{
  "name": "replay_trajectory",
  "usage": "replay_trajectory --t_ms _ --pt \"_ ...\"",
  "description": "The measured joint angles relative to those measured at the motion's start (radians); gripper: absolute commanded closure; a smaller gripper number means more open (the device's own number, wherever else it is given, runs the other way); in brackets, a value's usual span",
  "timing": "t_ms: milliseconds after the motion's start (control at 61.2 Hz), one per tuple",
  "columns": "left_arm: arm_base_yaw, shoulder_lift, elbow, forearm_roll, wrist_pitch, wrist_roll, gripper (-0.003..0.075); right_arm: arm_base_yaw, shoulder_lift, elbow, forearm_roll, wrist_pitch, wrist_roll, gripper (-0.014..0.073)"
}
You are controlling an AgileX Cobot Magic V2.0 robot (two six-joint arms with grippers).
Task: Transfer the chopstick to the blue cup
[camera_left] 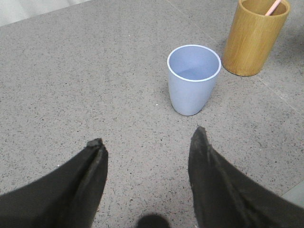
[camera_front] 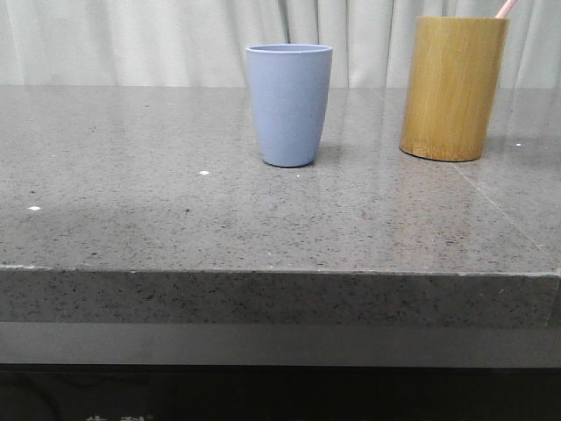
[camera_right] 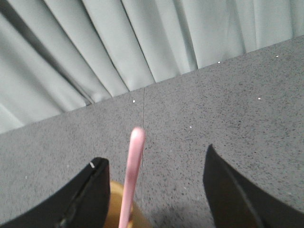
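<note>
The blue cup stands upright and empty on the grey table; it also shows in the left wrist view. A pale pink chopstick pokes out of the yellow-brown bamboo holder, also seen in the left wrist view. In the right wrist view the chopstick rises between the open fingers of my right gripper, untouched, nearer one finger. My left gripper is open and empty, short of the cup. Neither gripper shows in the front view.
The bamboo holder stands right of the blue cup, a cup's width apart. Pale curtains hang behind the table. The table's front edge runs across the front view.
</note>
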Motion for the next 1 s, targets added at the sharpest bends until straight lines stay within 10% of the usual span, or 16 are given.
replay_trajectory --t_ms 278,621,997 --pt "0.0 0.0 0.0 0.0 0.0 0.0 0.0332 0.029 0.122 -0.104 0.054 -0.01 0.006 0.0157" --pt "0.0 0.0 0.0 0.009 0.0 0.0 0.0332 0.047 0.13 -0.113 0.08 -0.011 0.006 0.0578" --pt "0.0 0.0 0.0 0.01 -0.001 0.0 0.0332 0.05 0.111 -0.238 -0.071 0.095 0.008 0.0608"
